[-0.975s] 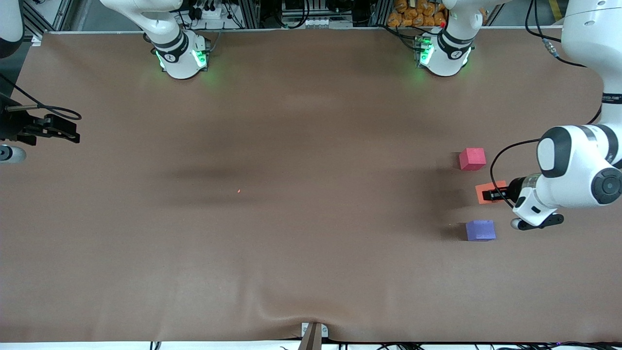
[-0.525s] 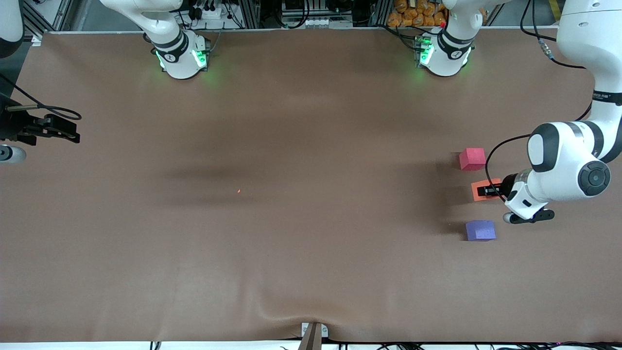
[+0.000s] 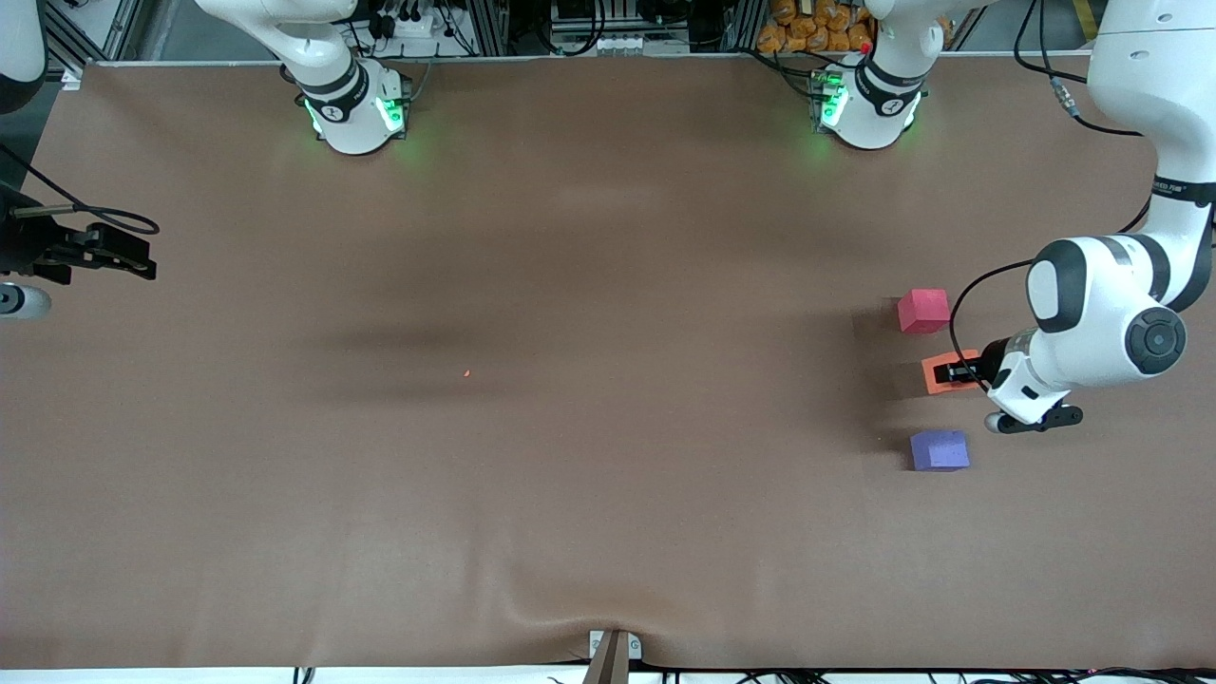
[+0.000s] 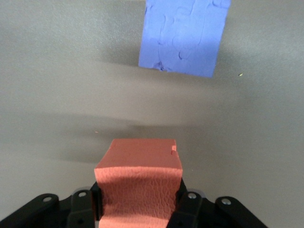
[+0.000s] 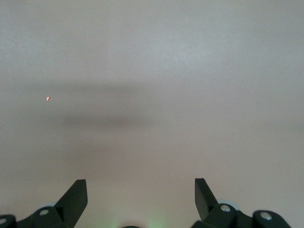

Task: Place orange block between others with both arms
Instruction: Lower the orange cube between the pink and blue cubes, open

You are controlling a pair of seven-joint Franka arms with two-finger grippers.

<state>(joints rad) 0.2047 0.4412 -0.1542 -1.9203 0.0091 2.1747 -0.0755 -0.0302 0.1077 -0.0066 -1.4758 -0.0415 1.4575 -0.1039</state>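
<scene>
Three cubes sit toward the left arm's end of the table (image 3: 608, 532). Front view: left hand (image 3: 955, 373) clamps the orange block (image 3: 940, 374) over the gap between the red-pink cube (image 3: 923, 311) and the purple-blue cube (image 3: 940, 450). Right hand (image 3: 128, 256) waits at the right arm's end. Left wrist view: orange block (image 4: 139, 183) visibly pinches in at the fingers, so probably soft, light foam; grip the flat side faces, gently. Purple-blue cube (image 4: 184, 35) lies ahead. Right wrist view: fingers (image 5: 76, 197) spread wide, holding nothing.
</scene>
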